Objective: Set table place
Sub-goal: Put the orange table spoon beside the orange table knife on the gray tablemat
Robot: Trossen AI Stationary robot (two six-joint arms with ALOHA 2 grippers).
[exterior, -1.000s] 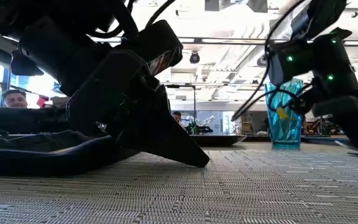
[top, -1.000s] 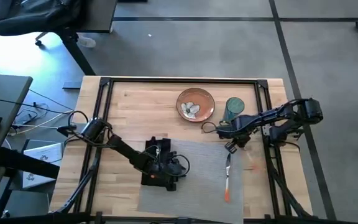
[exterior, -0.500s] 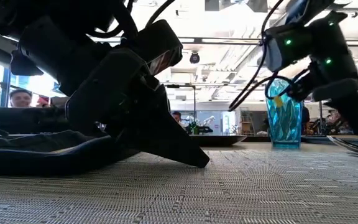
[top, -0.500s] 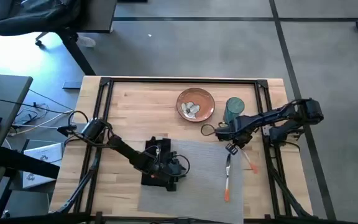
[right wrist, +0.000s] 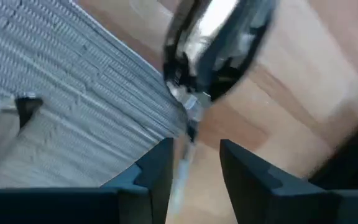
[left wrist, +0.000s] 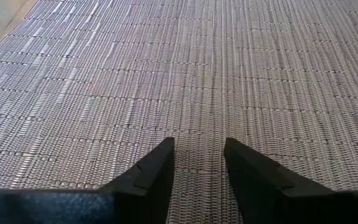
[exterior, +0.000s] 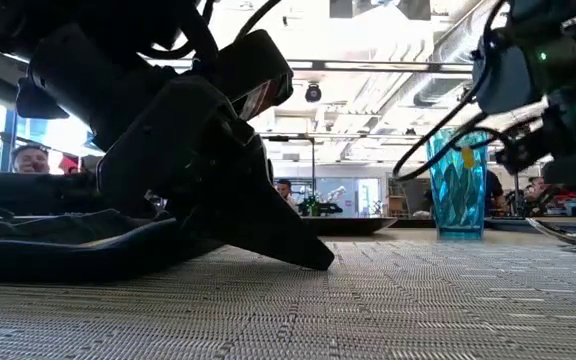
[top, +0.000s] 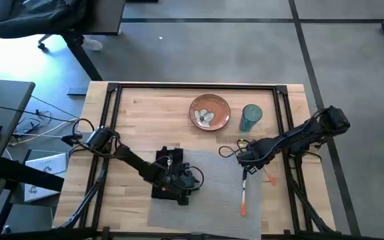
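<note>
Right end effector (top: 248,162), fingers apart around a spoon (right wrist: 213,37), has dropped from the glass (top: 251,117) toward the placemat (top: 212,173); left unmoved

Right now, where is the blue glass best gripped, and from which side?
I would grip the glass around the middle of its wall, jaws level, coming from the placemat side. It stands upright and tall, and the plate sits close beside it, toward the left arm.

Grey woven placemat (exterior: 368,300) fills the foreground. Left gripper (exterior: 308,258) rests tip-down on it. Blue glass tumbler (exterior: 458,185) stands upright beyond the placemat's far edge.
</note>
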